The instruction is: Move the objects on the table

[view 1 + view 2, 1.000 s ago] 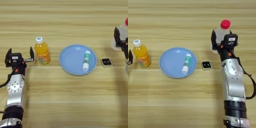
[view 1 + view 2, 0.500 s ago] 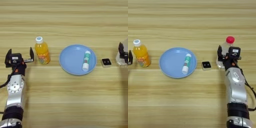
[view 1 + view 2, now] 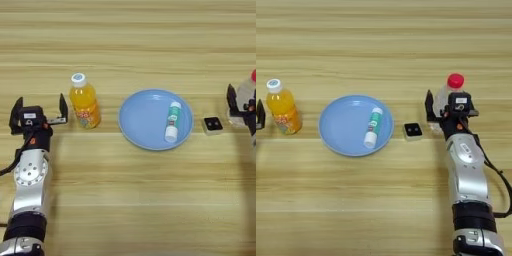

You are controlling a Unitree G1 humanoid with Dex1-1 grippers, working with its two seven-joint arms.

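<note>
1. The bench [image 3: 130,40] is a broad surface of light wood, and its plank lines run from left to right.
2. The right arm comes up from the lower right. Its right pincer [image 3: 448,106] is at the clear bottle [image 3: 443,100] with the red cap. One black finger is on the left side of the bottle, but the other finger is hidden, and the pincer is opening to let go of it. The bottle stands upright on the bench.
3. The left arm is at the left edge. Its left pincer [image 3: 39,108] is wide, with both fingers pointing up and nothing between them.
4. The round blue plate [image 3: 145,132] lies in the middle, between the two arms.
5. The orange juice bottle [image 3: 84,101] with the white cap stands upright, just beside the left pincer and left of the plate.
6. The green-and-white tube [image 3: 172,121] lies on the right part of the plate.
7. The tiny white cube [image 3: 413,131] with a black face lies between the plate and the clear bottle.
</note>
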